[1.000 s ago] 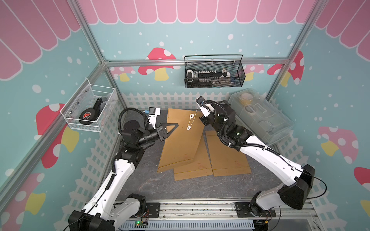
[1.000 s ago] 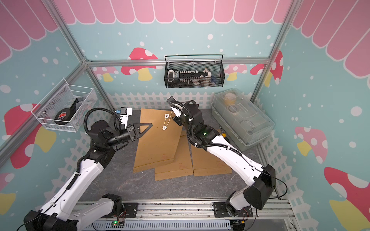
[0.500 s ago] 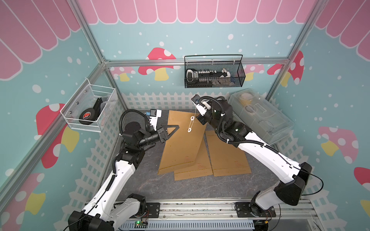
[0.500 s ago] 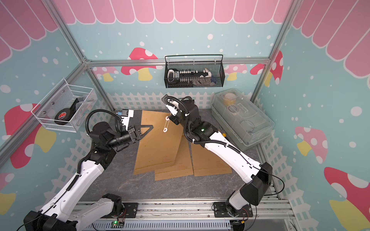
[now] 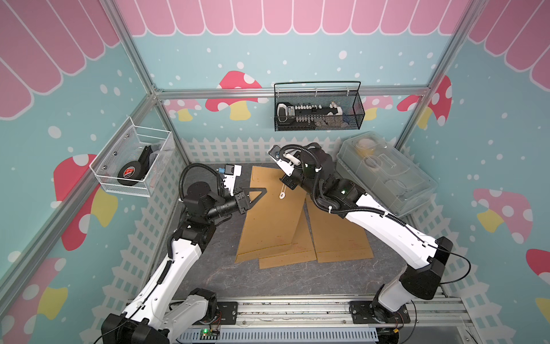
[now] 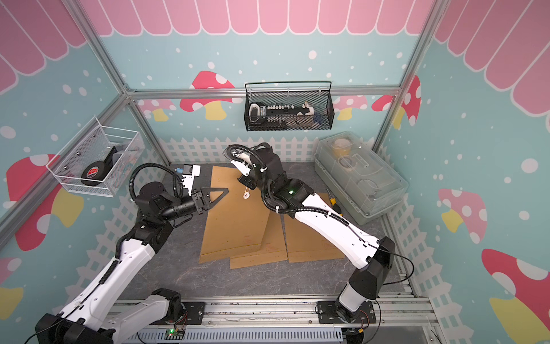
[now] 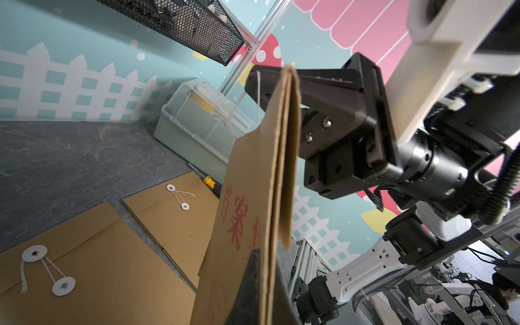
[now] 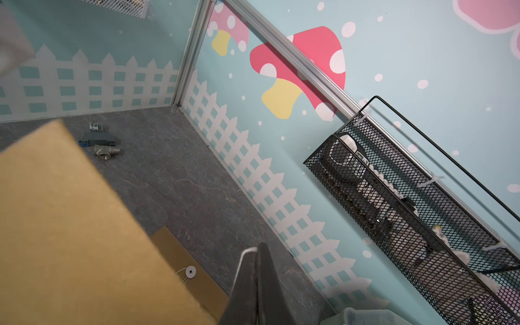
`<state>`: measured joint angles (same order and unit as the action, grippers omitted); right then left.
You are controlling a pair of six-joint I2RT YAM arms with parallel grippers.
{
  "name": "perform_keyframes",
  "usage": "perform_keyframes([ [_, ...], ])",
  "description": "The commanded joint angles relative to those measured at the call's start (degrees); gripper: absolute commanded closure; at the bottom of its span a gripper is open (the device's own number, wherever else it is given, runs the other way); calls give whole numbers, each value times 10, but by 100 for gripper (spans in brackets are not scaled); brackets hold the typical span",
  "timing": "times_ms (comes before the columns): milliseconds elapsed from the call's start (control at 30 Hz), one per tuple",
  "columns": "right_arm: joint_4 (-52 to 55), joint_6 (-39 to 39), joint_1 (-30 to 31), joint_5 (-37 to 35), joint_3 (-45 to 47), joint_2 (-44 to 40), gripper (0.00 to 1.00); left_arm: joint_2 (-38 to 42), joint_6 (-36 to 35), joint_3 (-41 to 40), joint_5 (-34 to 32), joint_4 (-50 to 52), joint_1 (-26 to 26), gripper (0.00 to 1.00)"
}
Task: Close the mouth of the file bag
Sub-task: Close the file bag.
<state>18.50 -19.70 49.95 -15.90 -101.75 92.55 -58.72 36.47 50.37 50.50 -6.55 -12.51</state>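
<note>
A brown file bag point(image 5: 268, 226) point(image 6: 235, 226) is lifted at its mouth end, its lower end hanging above the table. My left gripper point(image 5: 263, 190) point(image 6: 226, 189) point(image 7: 266, 256) is shut on the bag's side edge point(image 7: 253, 183). My right gripper point(image 5: 282, 180) point(image 6: 241, 180) point(image 8: 257, 250) hovers over the mouth, shut on the bag's white string point(image 8: 247, 250). The string runs down to a white disc point(image 5: 281, 195) point(image 6: 246, 195) on the bag's face. In the right wrist view the bag point(image 8: 70, 225) fills the near side.
Two more file bags point(image 5: 336, 232) point(image 5: 285, 256) lie flat under and beside it. A clear plastic box point(image 5: 384, 175) stands at the right, with a screwdriver point(image 6: 333, 201) by it. A black wire basket point(image 5: 318, 110) and a white one point(image 5: 134, 163) hang on the walls. Small metal parts point(image 8: 104, 143) lie in the far left corner.
My right gripper has swung left over the bag's mouth with the string, now covering the upper disc. The left gripper has barely moved.
</note>
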Motion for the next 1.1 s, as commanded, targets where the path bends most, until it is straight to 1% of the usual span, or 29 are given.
perform_keyframes([
  [0, 33, -24, 8, 0, -27, 9, 100, 10, -14, -10, -5, 3, -4, 100],
  [167, 66, -23, 22, -5, -44, 11, 100, 12, -19, -11, -28, 16, -4, 100],
  [267, 88, -23, 34, -35, -52, 13, 100, 16, -26, -5, -65, 34, -3, 100],
  [367, 132, -11, 39, -59, -72, 22, 100, 27, -26, -7, -94, 27, -2, 100],
  [467, 175, 16, 39, -48, -87, 27, 100, 29, -31, -5, -110, 26, -3, 100],
  [633, 204, 89, 39, 55, -109, 35, 100, 23, -29, 3, -99, 21, -2, 100],
  [867, 160, 171, 37, 165, -109, 42, 100, 25, -25, 5, -95, 16, -2, 100],
  [1000, 123, 228, 32, 242, -78, 29, 100, 25, -24, 12, -99, 14, -2, 100],
  [1067, 101, 252, 28, 259, -51, 19, 100, 25, -24, 16, -99, 12, -2, 100],
])
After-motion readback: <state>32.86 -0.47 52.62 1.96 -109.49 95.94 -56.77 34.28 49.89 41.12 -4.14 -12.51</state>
